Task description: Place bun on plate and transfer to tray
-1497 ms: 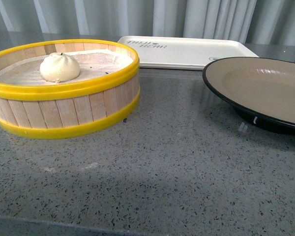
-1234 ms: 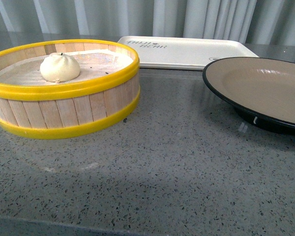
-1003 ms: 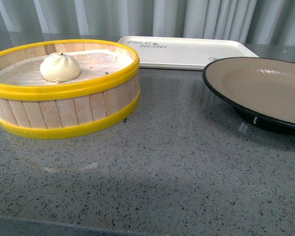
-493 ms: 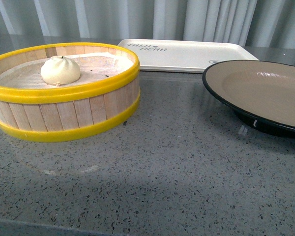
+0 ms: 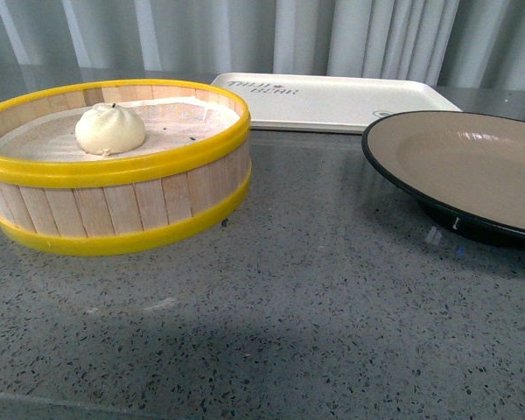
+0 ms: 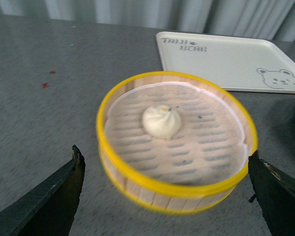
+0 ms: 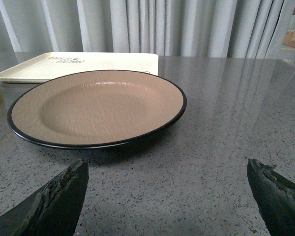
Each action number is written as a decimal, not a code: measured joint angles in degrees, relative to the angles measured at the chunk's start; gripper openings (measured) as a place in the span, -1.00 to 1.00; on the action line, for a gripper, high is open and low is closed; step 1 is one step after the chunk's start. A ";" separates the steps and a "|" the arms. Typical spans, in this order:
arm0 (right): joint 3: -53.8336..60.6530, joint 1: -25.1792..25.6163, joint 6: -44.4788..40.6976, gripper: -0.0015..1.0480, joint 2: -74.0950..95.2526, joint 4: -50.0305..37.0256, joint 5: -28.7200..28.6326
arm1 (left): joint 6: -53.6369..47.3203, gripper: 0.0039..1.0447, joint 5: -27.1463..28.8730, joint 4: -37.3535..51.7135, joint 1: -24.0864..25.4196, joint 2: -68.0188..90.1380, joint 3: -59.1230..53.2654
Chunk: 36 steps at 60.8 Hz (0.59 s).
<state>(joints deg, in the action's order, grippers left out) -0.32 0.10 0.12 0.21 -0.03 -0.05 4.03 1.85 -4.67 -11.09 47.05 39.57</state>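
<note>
The left gripper [image 6: 165,156] hangs above the near side of the yellow-rimmed wooden steamer basket [image 5: 114,206], jaws spread wide and empty. The small white pleated bun [image 5: 110,129] sits inside the basket, at left. The right gripper [image 7: 167,166], equally wide and empty, is low before the beige black-rimmed round plate [image 5: 472,157] at right. The cream rectangular plastic tray [image 5: 332,96] lies far behind.

A yellow-rimmed wooden steamer basket [image 5: 114,206] stands on the speckled grey countertop [image 5: 315,306] before pale curtains [image 5: 289,35].
</note>
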 joint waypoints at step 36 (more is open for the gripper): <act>0.00 0.00 0.00 0.84 0.00 0.00 0.00 | -4.26 0.88 7.32 -1.16 -10.91 38.71 26.60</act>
<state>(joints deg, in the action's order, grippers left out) -0.32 0.10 0.12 0.21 -0.03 -0.05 -0.23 9.17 -5.82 -22.00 85.76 66.17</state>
